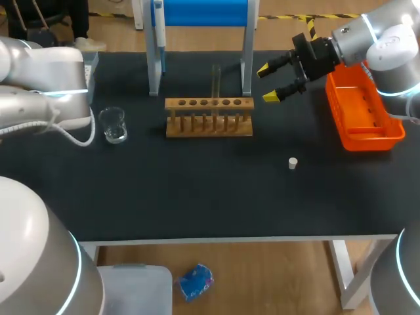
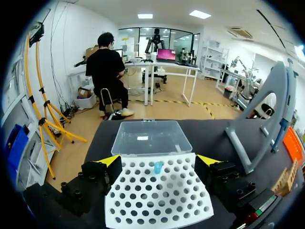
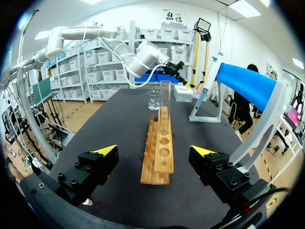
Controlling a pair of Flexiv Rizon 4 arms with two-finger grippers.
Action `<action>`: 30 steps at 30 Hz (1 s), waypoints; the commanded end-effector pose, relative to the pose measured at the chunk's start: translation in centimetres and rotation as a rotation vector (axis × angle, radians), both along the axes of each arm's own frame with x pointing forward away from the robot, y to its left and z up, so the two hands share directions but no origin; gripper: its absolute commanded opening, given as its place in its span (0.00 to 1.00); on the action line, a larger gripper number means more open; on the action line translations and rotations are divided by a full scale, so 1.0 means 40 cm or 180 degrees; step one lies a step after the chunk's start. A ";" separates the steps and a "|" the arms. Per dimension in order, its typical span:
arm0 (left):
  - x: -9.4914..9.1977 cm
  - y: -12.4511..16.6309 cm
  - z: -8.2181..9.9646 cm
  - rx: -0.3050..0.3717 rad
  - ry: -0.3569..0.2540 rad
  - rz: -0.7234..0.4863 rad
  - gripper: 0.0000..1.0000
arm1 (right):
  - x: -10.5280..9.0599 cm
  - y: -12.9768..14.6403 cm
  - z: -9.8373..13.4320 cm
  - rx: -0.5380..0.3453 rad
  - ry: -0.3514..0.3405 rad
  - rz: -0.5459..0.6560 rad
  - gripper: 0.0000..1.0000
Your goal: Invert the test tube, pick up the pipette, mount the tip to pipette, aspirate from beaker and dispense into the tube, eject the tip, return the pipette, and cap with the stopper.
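Observation:
A clear test tube [image 1: 215,82] [image 3: 165,101] stands in the wooden rack [image 1: 209,118] [image 3: 160,153] at mid-table. My right gripper [image 1: 274,82] [image 3: 155,151] hovers open to the rack's right, facing along it, nothing between its fingers. My left gripper [image 2: 158,160] is open over the white tip box [image 2: 157,198], which holds one blue tip [image 2: 157,167]; its clear lid [image 2: 151,138] lies open. The pipette [image 1: 158,26] hangs on the blue stand [image 1: 203,13]. A glass beaker [image 1: 113,124] [image 3: 153,100] sits left of the rack. The small white stopper [image 1: 293,163] lies in front of it, to the right.
An orange tray [image 1: 363,115] sits at the table's right edge, under my right arm. The stand's grey legs [image 1: 247,62] [image 2: 267,119] rise just behind the rack. My left arm [image 3: 143,55] reaches over the far left of the table.

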State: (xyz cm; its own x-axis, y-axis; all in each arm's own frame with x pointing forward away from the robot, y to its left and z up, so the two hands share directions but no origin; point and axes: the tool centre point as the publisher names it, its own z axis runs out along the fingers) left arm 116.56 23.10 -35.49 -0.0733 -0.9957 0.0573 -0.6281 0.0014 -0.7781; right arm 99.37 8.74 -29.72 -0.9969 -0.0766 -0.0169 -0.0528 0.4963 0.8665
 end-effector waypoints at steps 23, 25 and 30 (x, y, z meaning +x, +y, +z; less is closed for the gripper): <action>0.003 -0.001 -0.018 0.0106 0.0074 0.0047 0.47 | 0.002 -0.001 0.000 -0.0001 -0.0001 0.0006 1.00; 0.002 -0.001 -0.018 0.0101 0.0074 0.0048 0.46 | 0.002 -0.001 0.000 -0.0001 -0.0001 0.0006 1.00; 0.002 -0.002 -0.019 0.0104 0.0078 0.0044 0.46 | 0.002 -0.001 0.000 -0.0001 -0.0001 0.0006 1.00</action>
State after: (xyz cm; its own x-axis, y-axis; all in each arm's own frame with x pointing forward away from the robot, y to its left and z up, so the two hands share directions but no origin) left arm 116.70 23.05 -36.31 -0.0583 -0.9979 0.0278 -0.6438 0.0163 -0.7650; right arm 99.37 8.74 -29.72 -0.9969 -0.0766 -0.0169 -0.0528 0.4963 0.8666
